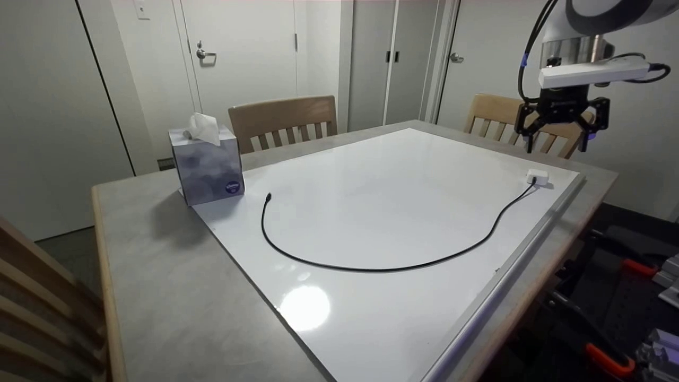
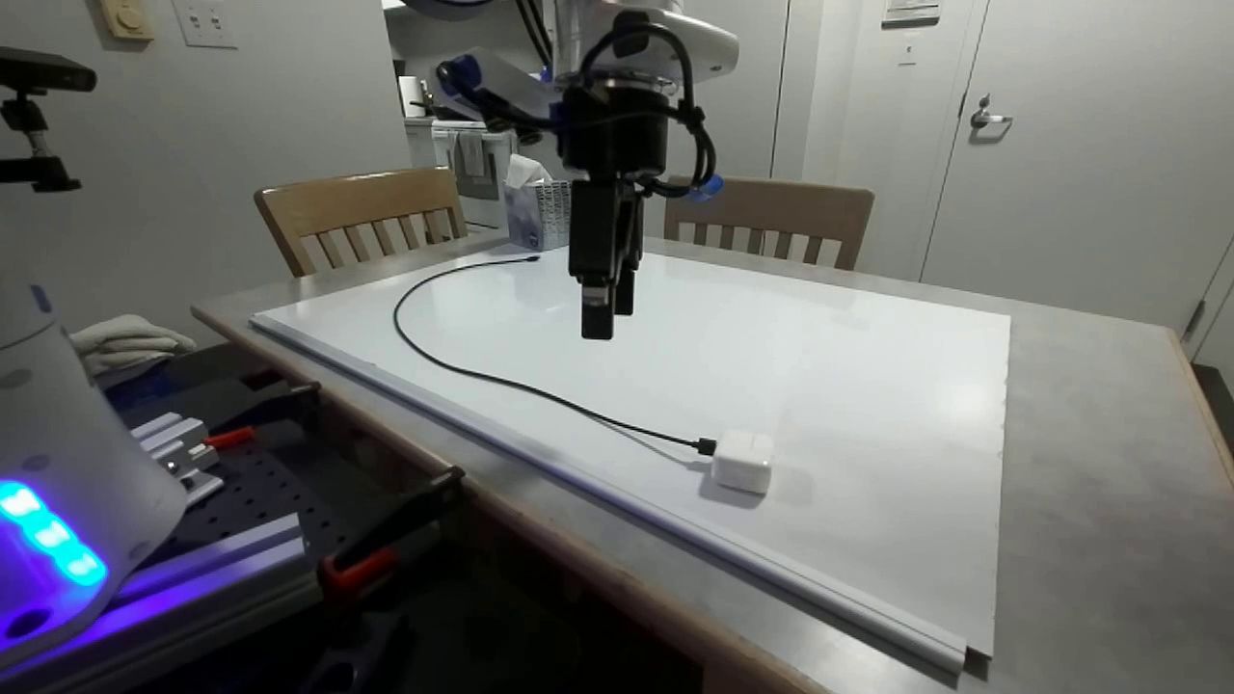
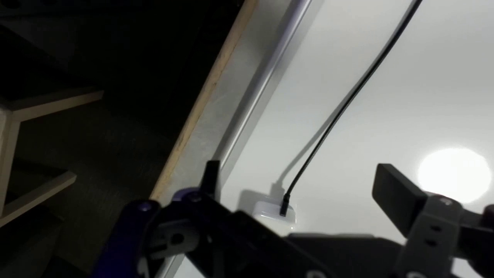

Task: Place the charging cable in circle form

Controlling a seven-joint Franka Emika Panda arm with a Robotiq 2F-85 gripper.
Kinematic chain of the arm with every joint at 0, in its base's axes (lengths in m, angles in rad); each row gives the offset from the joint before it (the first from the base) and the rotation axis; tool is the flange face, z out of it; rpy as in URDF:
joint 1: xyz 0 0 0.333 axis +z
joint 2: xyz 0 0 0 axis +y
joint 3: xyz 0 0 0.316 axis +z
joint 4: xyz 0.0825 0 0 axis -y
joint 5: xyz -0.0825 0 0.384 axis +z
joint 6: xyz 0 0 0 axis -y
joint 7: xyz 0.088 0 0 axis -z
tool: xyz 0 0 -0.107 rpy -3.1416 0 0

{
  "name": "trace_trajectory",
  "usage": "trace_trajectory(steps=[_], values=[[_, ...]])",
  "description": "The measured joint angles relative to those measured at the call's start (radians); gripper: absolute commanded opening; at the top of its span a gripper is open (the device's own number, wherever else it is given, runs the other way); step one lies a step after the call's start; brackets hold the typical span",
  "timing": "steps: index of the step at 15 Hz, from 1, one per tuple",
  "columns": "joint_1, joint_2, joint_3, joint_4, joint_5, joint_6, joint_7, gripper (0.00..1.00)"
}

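The empty Robotiq gripper [image 1: 556, 149] has its jaws spread, the charging cable [image 1: 371, 270] lies half-curved on the whiteboard [image 1: 371, 207], and a too strong pull may drag the attached power adapter [image 2: 743, 465] along.

The robot's white arm [image 1: 594, 6] has a dark grey band [image 1: 599, 24], a silver collar [image 1: 575, 51] and looping black cables [image 2: 686, 82]. Its black pincer [image 1: 556, 145] bears small screws [image 3: 446, 201] and grey links [image 3: 424, 253]. Blue lights [image 2: 50, 533] glow on the whitish base [image 2: 82, 434].
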Motion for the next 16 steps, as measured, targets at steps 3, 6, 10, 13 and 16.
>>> trace_trajectory(steps=[3, 6, 10, 13, 16], values=[[-0.009, 0.012, -0.027, -0.008, 0.024, 0.001, 0.0, 1.0], [-0.012, 0.024, -0.049, -0.019, 0.077, 0.012, -0.016, 1.0], [-0.017, 0.061, -0.074, -0.041, 0.147, 0.097, -0.049, 1.0], [-0.031, 0.095, -0.106, -0.073, 0.151, 0.254, -0.096, 1.0], [-0.04, 0.121, -0.128, -0.086, 0.169, 0.349, -0.139, 1.0]])
